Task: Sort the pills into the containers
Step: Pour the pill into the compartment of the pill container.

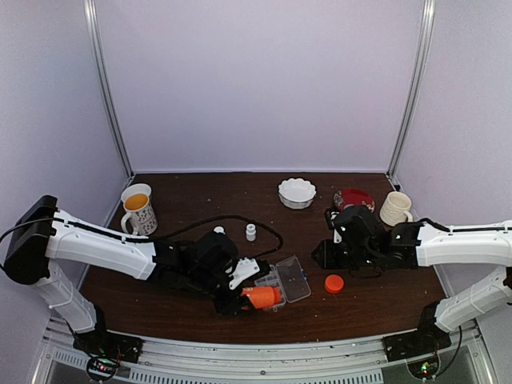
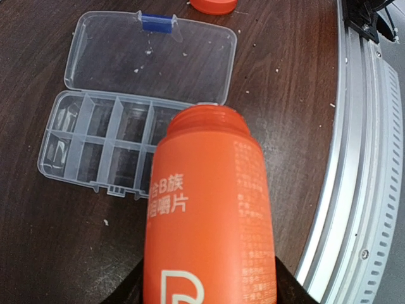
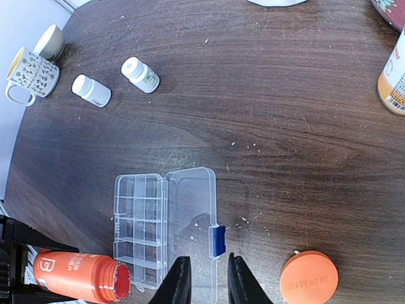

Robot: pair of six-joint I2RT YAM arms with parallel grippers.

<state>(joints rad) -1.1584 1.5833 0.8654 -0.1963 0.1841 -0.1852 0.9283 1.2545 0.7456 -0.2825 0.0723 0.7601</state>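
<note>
An orange bottle (image 3: 76, 277) held on its side covers the near corner of the organiser box (image 3: 136, 209), an orange cap (image 3: 309, 277) lies just right of its open lid (image 3: 190, 209), and open tabletop (image 3: 285, 145) stretches behind toward two white bottles (image 3: 140, 74).

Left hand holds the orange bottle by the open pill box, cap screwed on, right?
No: the cap is off; the right wrist view shows the orange bottle open-mouthed. The left hand does hold it by the open pill box.

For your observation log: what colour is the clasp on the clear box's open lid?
The clasp is blue, seen best in the right wrist view.
</note>
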